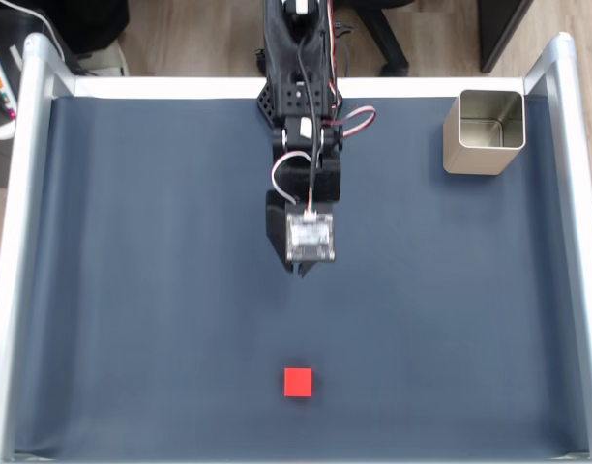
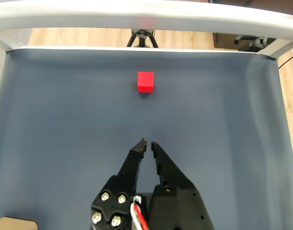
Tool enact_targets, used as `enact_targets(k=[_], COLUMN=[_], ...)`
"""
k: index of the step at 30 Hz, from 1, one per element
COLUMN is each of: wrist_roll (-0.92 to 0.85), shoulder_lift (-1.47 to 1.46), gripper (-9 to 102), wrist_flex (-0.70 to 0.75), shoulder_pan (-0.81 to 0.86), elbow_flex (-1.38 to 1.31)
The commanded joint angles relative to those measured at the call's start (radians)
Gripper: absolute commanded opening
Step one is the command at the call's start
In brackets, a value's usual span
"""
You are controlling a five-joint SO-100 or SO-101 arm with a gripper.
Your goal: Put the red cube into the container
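Red cube (image 1: 298,382), small, bright and plain-faced, sits alone on the dark blue-grey mat (image 1: 132,290) near the bottom edge of the fixed view, well apart from everything else. Up above it hangs the black two-finger gripper (image 2: 147,143), and the wrist view gives us the tell: the fingertips stand almost together, just a sliver of a gap between them, holding nothing. The cube (image 2: 145,81) lies straight ahead of those tips, a touch left of their line. Away in the top right corner of the fixed view stands the square silver-beige metal tin (image 1: 485,130), upright, open mouth up, shiny inside and, as far as the angle allows, apparently empty. So the grasp has not started. Danger from here? If the jaws come down this narrow, they would likely land on top of the cube or nudge it along the mat toward the white frame rail (image 1: 6,290) instead of straddling it. A slightly off-centre approach could twist the cube between the fingers, and a weak pinch might drop it on the long carry to the tin.
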Motion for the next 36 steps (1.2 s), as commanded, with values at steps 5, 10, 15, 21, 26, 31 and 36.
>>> enact_targets(k=[5,10,15,21,26,31,36], wrist_roll=[-0.064,-0.106,-0.163,-0.219,-0.241,-0.218,-0.167], shoulder_lift=[-0.224,-0.374,-0.509,-0.623,-0.69,-0.758,-0.865], gripper=[5,10,21,30,33,34,36], wrist_flex=[0.015,-0.052,-0.072,-0.12,-0.256,-0.367,-0.443], shoulder_pan=[0.04,0.066,0.095,0.126,0.127,0.114,0.086], elbow_flex=[-0.276,-0.393,-0.497,-0.548,-0.543,-0.546,-0.612])
